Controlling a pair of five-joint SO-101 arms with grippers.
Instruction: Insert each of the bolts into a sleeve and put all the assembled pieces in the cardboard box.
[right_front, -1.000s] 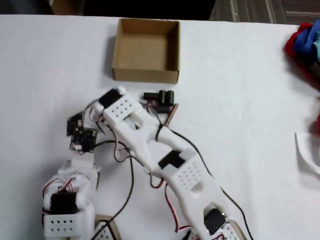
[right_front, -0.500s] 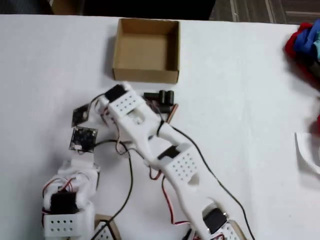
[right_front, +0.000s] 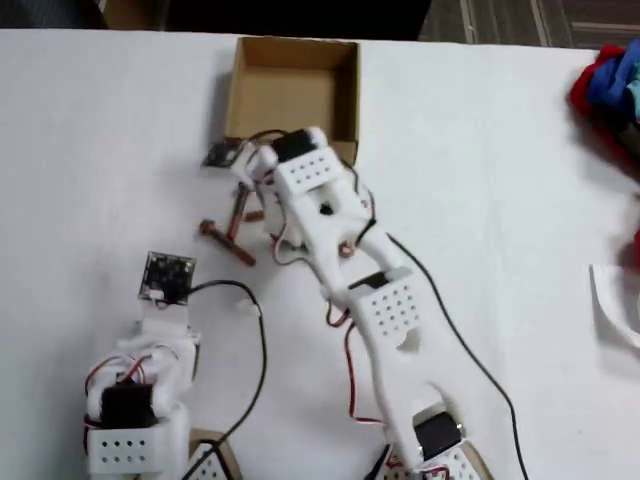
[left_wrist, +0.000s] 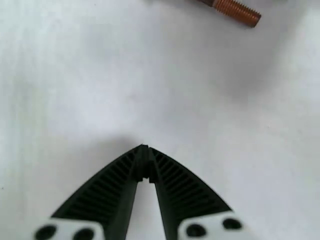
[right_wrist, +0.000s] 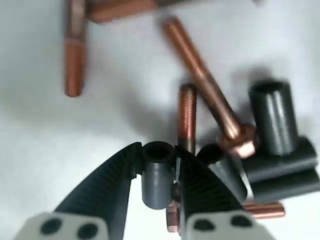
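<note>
The right gripper (right_wrist: 159, 167) is clamped on a dark sleeve (right_wrist: 156, 182) whose open end shows between the fingers. It sits in a tight cluster, with copper bolts (right_wrist: 205, 85) crossing just beside it and other sleeves (right_wrist: 274, 117) close on one side. In the high view the right arm (right_front: 330, 215) reaches up to the front wall of the cardboard box (right_front: 237, 100), and broad bare table (right_front: 500, 200) lies on the side away from the left arm. The left gripper (left_wrist: 144, 152) hangs over bare table with its jaws together, and a lone bolt (left_wrist: 232, 10) lies well apart from its tips.
</note>
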